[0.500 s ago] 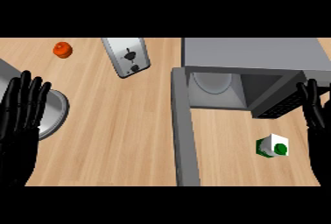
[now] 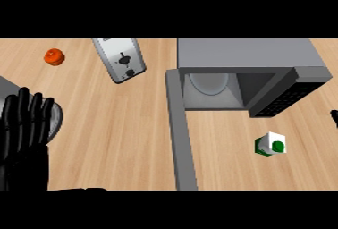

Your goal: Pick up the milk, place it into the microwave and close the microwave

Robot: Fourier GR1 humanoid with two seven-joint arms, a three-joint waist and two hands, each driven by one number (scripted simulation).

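Left hand (image 2: 25, 138), black, on its black forearm: at the left edge of the head view, fingers straight and pointing up, released, grasping nothing. Moving down.

Under and just right of its fingers: a round grey plate (image 2: 58, 117), mostly hidden by the hand, with only its right rim showing.

Right hand (image 2: 335, 117): only a black sliver at the right edge, about level with the microwave's front. Cannot tell whether it is released or clenched. It is well apart from the carton.

Light wooden counter (image 2: 119, 147) carries everything.

Up from the left hand, near the top edge: a small orange-red round fruit (image 2: 54, 57). To its right lies a silver rectangular toaster (image 2: 120, 59), tilted, with dark knobs on its face.

Centre to right: a grey box-shaped microwave (image 2: 244, 53). Its cavity is exposed and a pale round turntable (image 2: 210, 82) is visible inside. A dark control panel (image 2: 285, 95) sits at the cavity's right. The long grey door (image 2: 181, 134) is swung fully open, running from the cavity's left corner down to the lower edge.

Task item: a small white milk carton (image 2: 271, 144) with a green face stands on the counter. It is outside the microwave, right of the open door and just below the control panel, touching neither hand.
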